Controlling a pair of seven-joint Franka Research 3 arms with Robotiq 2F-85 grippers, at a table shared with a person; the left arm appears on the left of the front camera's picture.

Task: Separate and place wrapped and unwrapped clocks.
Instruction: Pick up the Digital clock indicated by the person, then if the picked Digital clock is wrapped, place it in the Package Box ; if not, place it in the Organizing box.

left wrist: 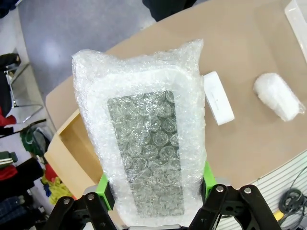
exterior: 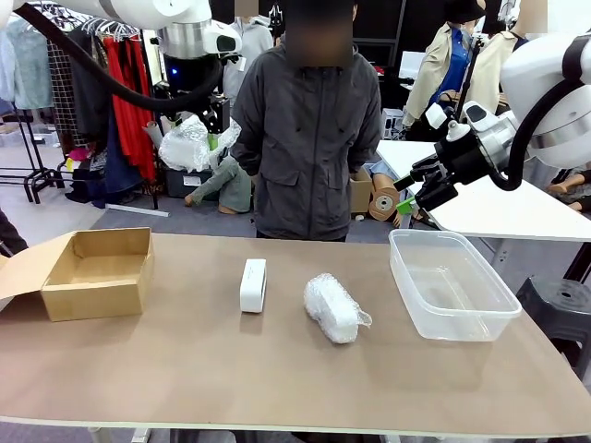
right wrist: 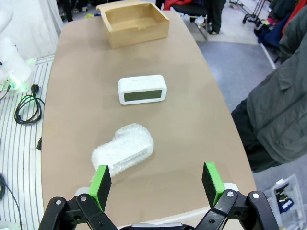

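My left gripper [exterior: 209, 138] hangs high over the table's far left, shut on a bubble-wrapped clock [exterior: 189, 144]. In the left wrist view that wrapped clock [left wrist: 148, 143] stands upright between the green pads [left wrist: 103, 191] of the gripper [left wrist: 156, 188]. The unwrapped white clock [exterior: 253, 285] stands on the table's middle, also seen as a white block [left wrist: 218, 98] and face-on [right wrist: 142, 89]. A second wrapped clock [exterior: 331, 307] lies just right of it [right wrist: 123, 151]. My right gripper [exterior: 407, 198] hovers open and empty above the far right; its fingers [right wrist: 157, 179] are spread wide.
An open cardboard box [exterior: 97, 272] sits at the table's left [right wrist: 136, 21]. A clear plastic container [exterior: 448, 281] stands at the right. A person in a dark jacket [exterior: 305, 129] stands at the far edge. The front half of the table is bare.
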